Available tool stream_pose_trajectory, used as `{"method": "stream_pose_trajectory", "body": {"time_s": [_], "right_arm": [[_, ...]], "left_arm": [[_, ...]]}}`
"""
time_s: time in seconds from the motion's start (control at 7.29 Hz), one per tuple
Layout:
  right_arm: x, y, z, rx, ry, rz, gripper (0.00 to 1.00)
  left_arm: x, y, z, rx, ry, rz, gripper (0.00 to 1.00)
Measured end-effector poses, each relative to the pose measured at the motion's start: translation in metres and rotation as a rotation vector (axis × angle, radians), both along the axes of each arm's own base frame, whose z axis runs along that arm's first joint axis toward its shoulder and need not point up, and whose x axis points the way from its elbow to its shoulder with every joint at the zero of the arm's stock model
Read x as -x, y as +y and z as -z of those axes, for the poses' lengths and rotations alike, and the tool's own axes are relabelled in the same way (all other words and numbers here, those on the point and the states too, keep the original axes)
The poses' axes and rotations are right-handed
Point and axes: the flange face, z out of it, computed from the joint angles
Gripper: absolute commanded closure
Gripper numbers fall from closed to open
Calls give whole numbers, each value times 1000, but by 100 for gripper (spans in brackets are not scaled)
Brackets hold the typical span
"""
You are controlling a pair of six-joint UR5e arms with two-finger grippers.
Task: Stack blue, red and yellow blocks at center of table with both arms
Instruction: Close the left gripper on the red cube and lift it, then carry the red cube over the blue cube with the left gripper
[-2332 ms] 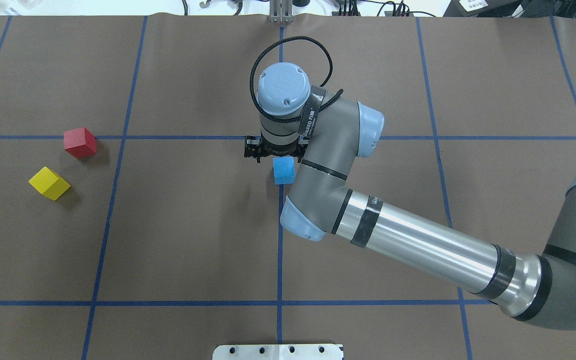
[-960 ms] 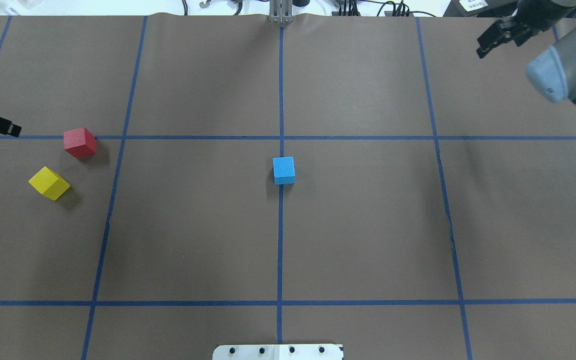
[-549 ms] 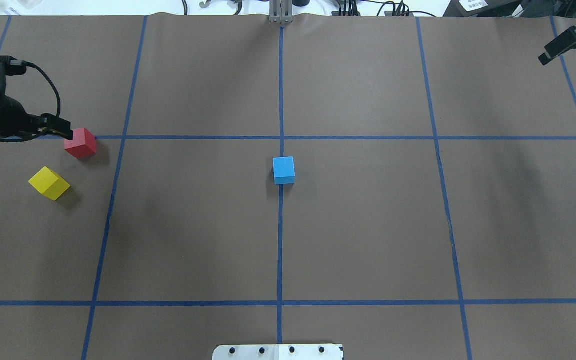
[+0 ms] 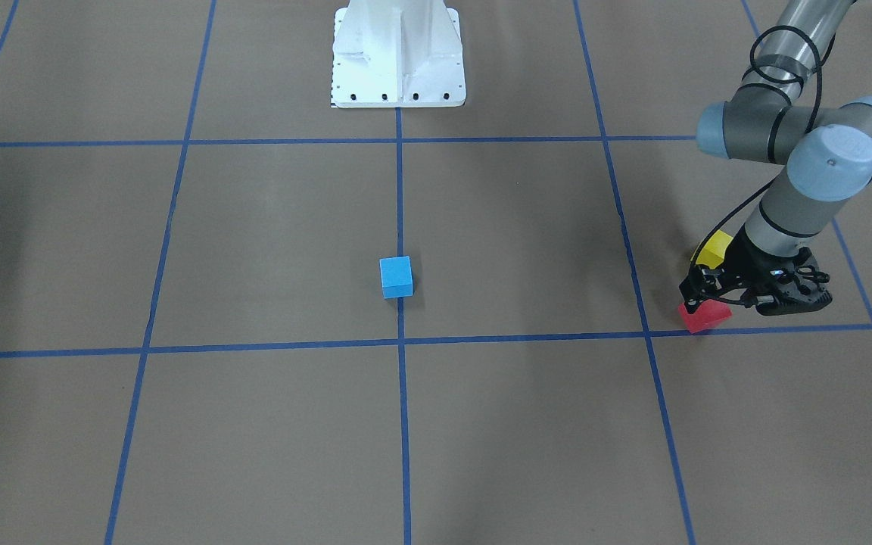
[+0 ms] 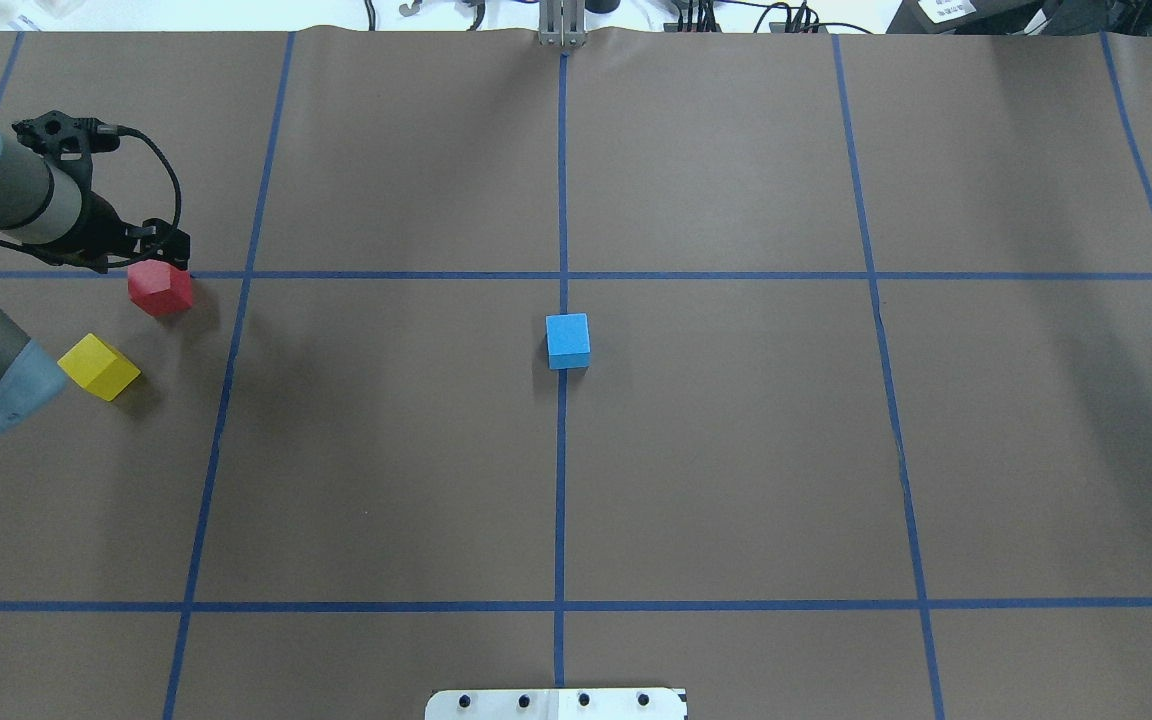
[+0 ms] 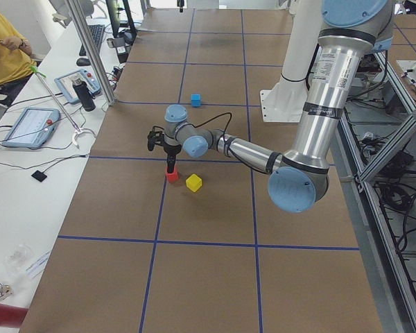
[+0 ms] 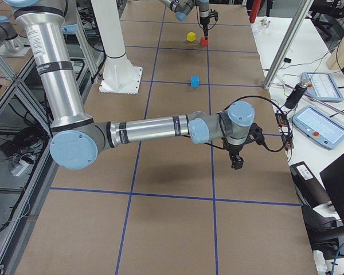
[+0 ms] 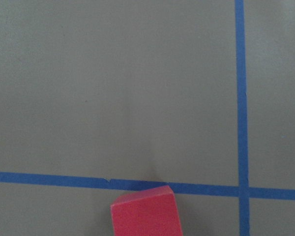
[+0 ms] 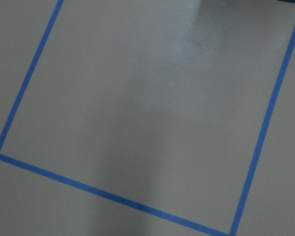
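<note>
Three blocks lie unstacked on your bench (image 5: pixel 736 450): the blue block (image 5: pixel 568 340) sits alone at the middle, on the centre tape line (image 5: pixel 561 480) and just on the robot's side of a crossing line. The red block (image 5: pixel 161 290) and the yellow block (image 5: pixel 98 367) rest near each other without touching, well off to the robot's left. The left arm (image 5: pixel 6 190) reaches in over that pair with its wrist pointed down, and the left jaws hang right over the red block's far top edge. Those jaws are spread wide, but you cannot tell from any view whether they touch the cube. Your left wrist camera looks straight down and catches the red block at the bottom edge of its view, just beside a strip of blue tape. The right arm (image 7: pixel 155 127) stretches low across the robot's right end of the bench, well apart from all three blocks. The right jaws point down over a taped square, and they are spread wide too. The white pedestal (image 4: pixel 398 53) stands at the robot's edge of the bench
</note>
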Motion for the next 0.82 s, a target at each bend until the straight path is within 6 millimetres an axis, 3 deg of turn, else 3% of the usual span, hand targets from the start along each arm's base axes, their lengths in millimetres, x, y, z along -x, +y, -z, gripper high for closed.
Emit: {"method": "stream_pose_trajectory", "body": {"time_s": [0.27,0.41,0.55,0.82], "right_arm": [[-5,3,-5,-3,8,0,0],[-5,3,-6,-4,10,0,0],[-5,3,-6,-5,11,0,0],[-6,3,-5,-6,12,-1,0]], "left_arm": [[-19,-1,-18,-1,-5,-26,2],[-31,4,-22,0,-6,-45,43],[-39,8,-24,1,-7,-60,97],[-42,14,-24,-18,-10,-88,100]]}}
